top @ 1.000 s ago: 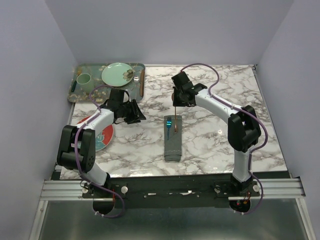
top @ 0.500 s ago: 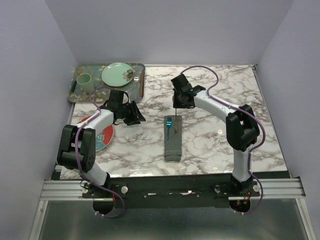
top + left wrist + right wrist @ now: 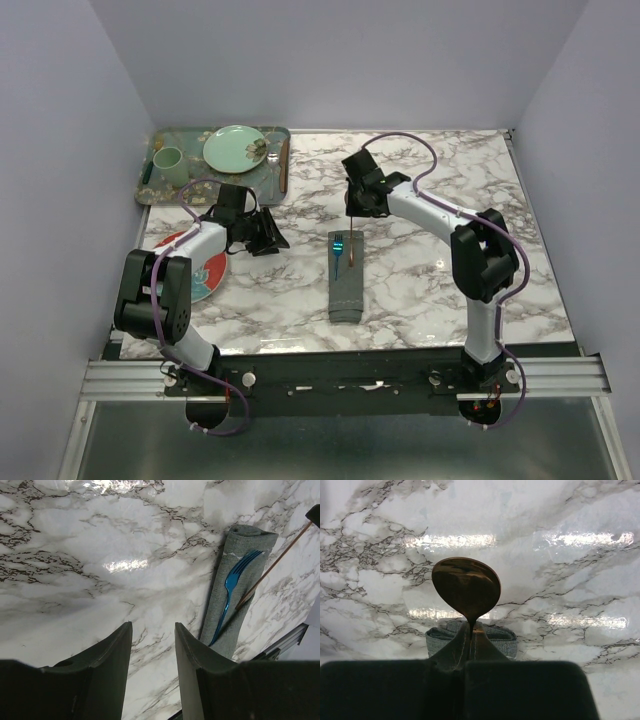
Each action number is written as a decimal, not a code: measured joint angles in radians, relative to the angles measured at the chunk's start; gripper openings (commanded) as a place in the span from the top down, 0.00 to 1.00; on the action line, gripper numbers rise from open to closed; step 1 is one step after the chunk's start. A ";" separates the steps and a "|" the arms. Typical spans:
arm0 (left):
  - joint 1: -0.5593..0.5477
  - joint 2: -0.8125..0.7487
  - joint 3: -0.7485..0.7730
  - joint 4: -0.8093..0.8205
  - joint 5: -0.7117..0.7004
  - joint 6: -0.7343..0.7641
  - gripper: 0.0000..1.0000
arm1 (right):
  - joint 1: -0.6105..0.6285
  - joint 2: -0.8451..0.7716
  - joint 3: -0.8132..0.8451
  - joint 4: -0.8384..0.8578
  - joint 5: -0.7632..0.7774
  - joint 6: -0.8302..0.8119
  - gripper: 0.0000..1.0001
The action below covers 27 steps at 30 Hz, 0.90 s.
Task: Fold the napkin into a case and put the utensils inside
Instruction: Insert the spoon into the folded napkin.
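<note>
A white marble-veined table [image 3: 420, 290] stands between pale lilac walls, with a patterned green tray [image 3: 146, 188] carrying a mint plate [image 3: 235, 148] and cup [image 3: 167, 160] at its far left. The grey case [image 3: 345, 295] lies mid-table with the blue fork [image 3: 338, 252] tucked in. The right gripper [image 3: 471, 639] pinches the copper spoon [image 3: 466, 587], whose handle slants down to the case, while the left gripper [image 3: 152, 630] hangs parted and empty nearby.

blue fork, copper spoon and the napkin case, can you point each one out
blue fork [image 3: 226, 607], left wrist view, on its handle
copper spoon [image 3: 466, 587], right wrist view, middle of its bowl
napkin case [image 3: 346, 295], top external view, bare near end of the cloth
</note>
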 measured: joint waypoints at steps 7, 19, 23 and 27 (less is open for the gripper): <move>0.001 0.000 0.000 0.000 0.000 0.008 0.52 | 0.000 0.005 -0.006 0.015 0.004 0.000 1.00; 0.001 0.000 -0.019 0.000 0.000 0.011 0.52 | 0.017 -0.029 -0.088 0.021 -0.015 0.030 0.99; 0.001 0.000 -0.021 0.001 0.000 0.012 0.52 | 0.027 -0.048 -0.096 0.006 -0.027 0.048 0.99; 0.001 0.000 -0.037 0.003 0.000 0.011 0.52 | 0.033 -0.058 -0.101 -0.002 -0.027 0.064 1.00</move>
